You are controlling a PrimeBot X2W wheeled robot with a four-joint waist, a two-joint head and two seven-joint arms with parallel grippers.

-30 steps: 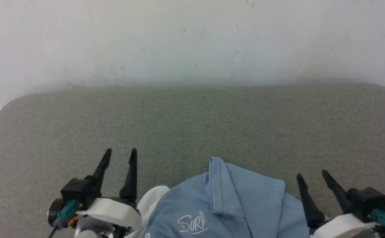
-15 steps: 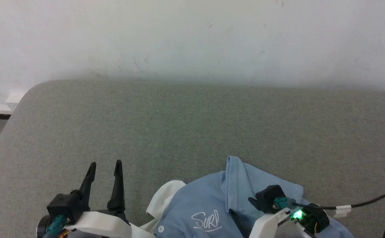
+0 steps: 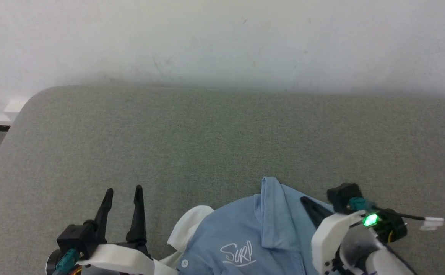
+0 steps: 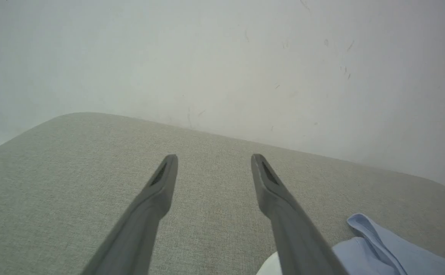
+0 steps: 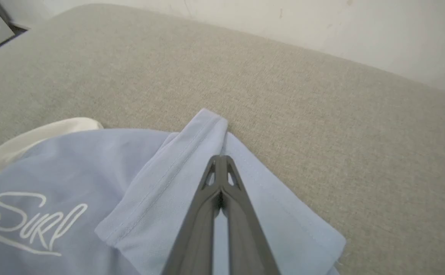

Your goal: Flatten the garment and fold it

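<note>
The garment [image 3: 245, 229], a light blue polo shirt, lies crumpled at the near edge of the grey-green cushion [image 3: 222, 133]. Its white collar [image 3: 190, 221], a white button [image 3: 184, 263] and the white script logo [image 3: 236, 254] face up. A folded sleeve band [image 5: 176, 168] sticks out toward the far side. My right gripper [image 3: 307, 201] lies over that sleeve, and in the right wrist view the right gripper [image 5: 219, 157] is shut, its tips empty above the band. My left gripper [image 3: 124, 189] stands open over bare cushion left of the collar, with nothing between its fingers [image 4: 157, 191].
A white wall [image 3: 222, 38] rises behind the cushion's far edge. The cushion's rounded left corner [image 3: 27, 103] drops to a dark floor strip. A black cable [image 3: 436, 219] trails right from my right wrist. A corner of the shirt [image 4: 379, 248] shows at the lower right of the left wrist view.
The camera shifted. My right gripper swung in from the shirt's right side over the sleeve and went from open to shut. The left gripper stays open.
</note>
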